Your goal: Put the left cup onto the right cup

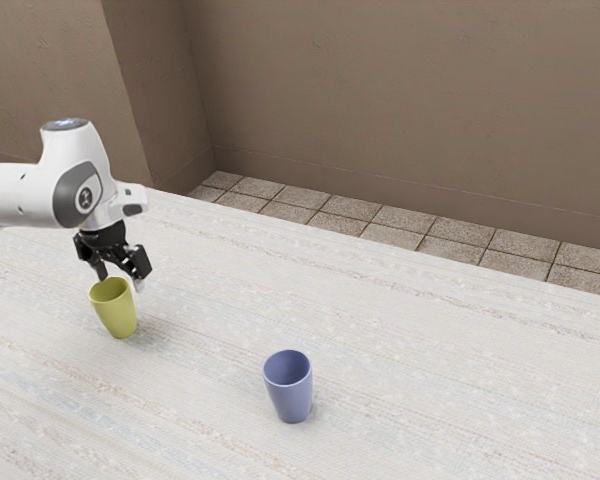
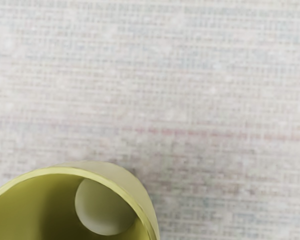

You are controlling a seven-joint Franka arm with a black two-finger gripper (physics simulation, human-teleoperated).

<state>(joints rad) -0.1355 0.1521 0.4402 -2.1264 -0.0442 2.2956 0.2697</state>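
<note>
1. At the exterior view's left, the white arm (image 1: 40, 190) is reaching down over the table (image 1: 430, 340). The black gripper (image 1: 119, 279) is hanging just above the yellow-green cup (image 1: 113, 310) with its fingers spread about as wide as the cup's mouth and gripping nothing. Whether a tip is touching the rim I cannot tell.
2. The yellow-green cup is standing upright on the pale woven tabletop. In the wrist view its wall (image 2: 142, 200) is showing right under the hand, mouth open, pale bottom visible inside.
3. Further right and nearer the camera, the blue-purple cup (image 1: 288, 385) is standing upright, well apart from the first, with bare tabletop running between them.
4. Beyond it, open tabletop is stretching to the exterior view's right edge. The table's far edge is bordering a tiled floor (image 1: 460, 235) under brown walls (image 1: 400, 90).
</note>
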